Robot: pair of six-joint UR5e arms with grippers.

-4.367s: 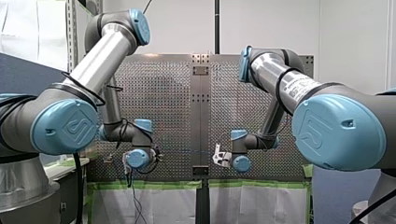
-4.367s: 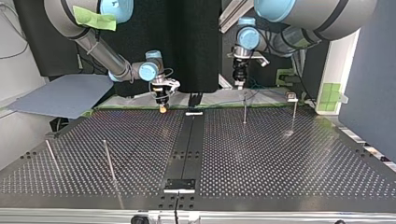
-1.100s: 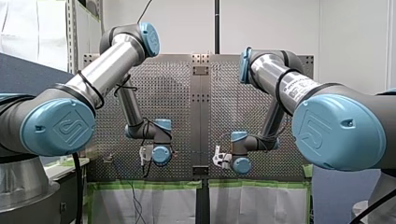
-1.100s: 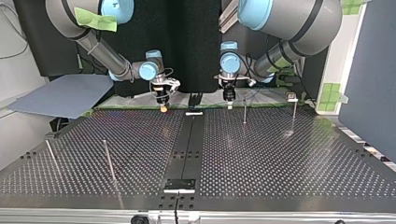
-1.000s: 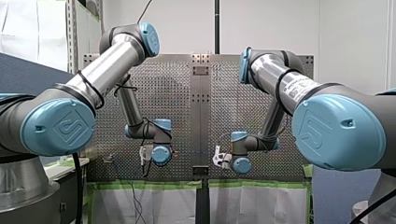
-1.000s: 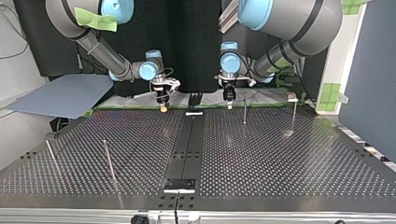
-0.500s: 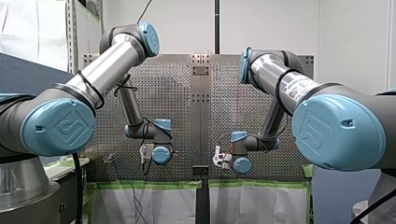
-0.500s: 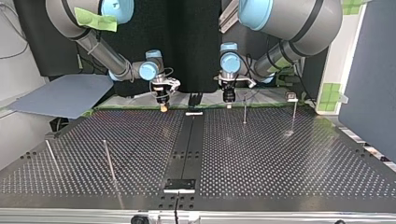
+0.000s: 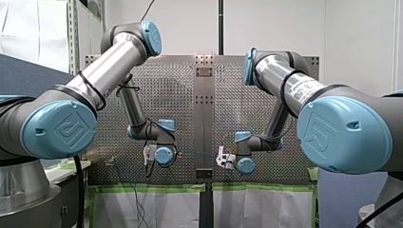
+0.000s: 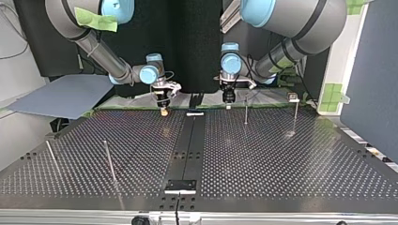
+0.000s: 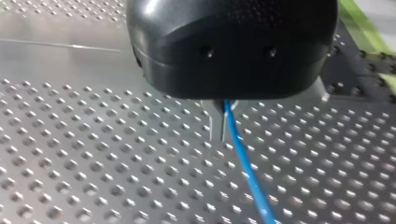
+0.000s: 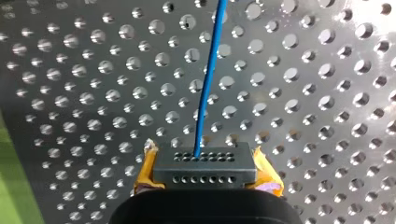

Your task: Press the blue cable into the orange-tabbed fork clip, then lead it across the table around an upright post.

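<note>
The blue cable (image 11: 245,168) runs out from between the metal fingers of my left gripper (image 11: 219,122), which is shut on it just above the perforated table (image 10: 263,154). My right gripper (image 12: 205,167), with yellow pads (image 12: 145,172), is shut on a dark connector block (image 12: 204,164) at the cable's (image 12: 208,79) end. In the top view my left gripper (image 10: 228,104) hangs right of the middle strip, and my right gripper (image 10: 163,110) left of it, both at the far edge. A small clip (image 10: 293,97) stands at the far right; its tab colour is unclear.
Thin upright posts stand on the table: one (image 10: 246,112) just right of my left gripper, another (image 10: 296,116) under the clip, and two (image 10: 109,161) (image 10: 51,157) near the front left. A dark strip (image 10: 187,145) divides the table. A grey sheet (image 10: 61,96) lies off the left edge.
Since the oldest frames my left arm has swung from the top view's right toward the middle and come down to the table. In the last second both wrists shift only slightly.
</note>
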